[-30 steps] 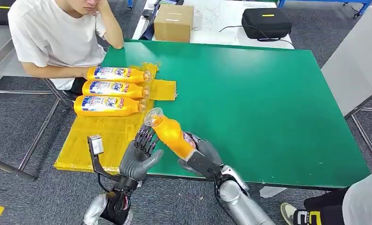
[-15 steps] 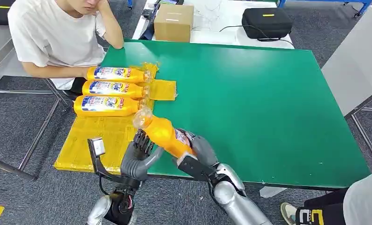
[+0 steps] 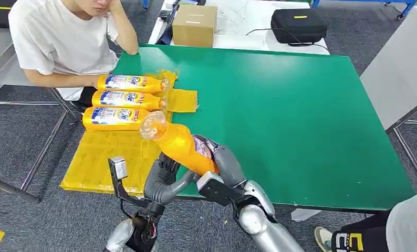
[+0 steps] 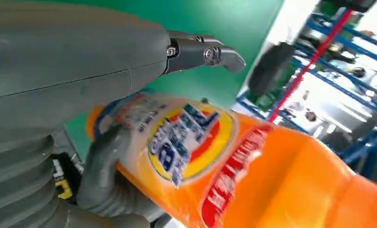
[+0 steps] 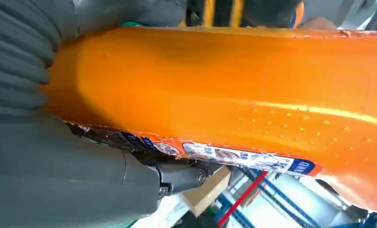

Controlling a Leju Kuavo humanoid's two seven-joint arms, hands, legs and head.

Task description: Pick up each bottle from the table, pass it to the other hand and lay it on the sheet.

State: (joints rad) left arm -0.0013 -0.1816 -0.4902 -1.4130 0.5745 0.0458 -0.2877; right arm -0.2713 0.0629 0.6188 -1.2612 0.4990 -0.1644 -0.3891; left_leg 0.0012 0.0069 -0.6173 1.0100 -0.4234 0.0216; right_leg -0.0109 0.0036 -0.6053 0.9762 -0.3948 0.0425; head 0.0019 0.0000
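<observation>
Right hand (image 3: 225,165) grips my bottle (image 3: 183,147), now carried left, neck over the sheet (image 3: 98,157); left hand (image 3: 164,181), fingers apart, has closed in beneath it, near edge. Handover appears imminent.

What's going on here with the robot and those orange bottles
The robot is midway through a handover. Its right hand grips an orange bottle held above the near edge of the green table, cap pointing toward the yellow sheet. The left hand is up against the bottle from below, but a firm hold isn't clear. Three bottles already lie side by side on the sheet, and a person sits watching.
</observation>
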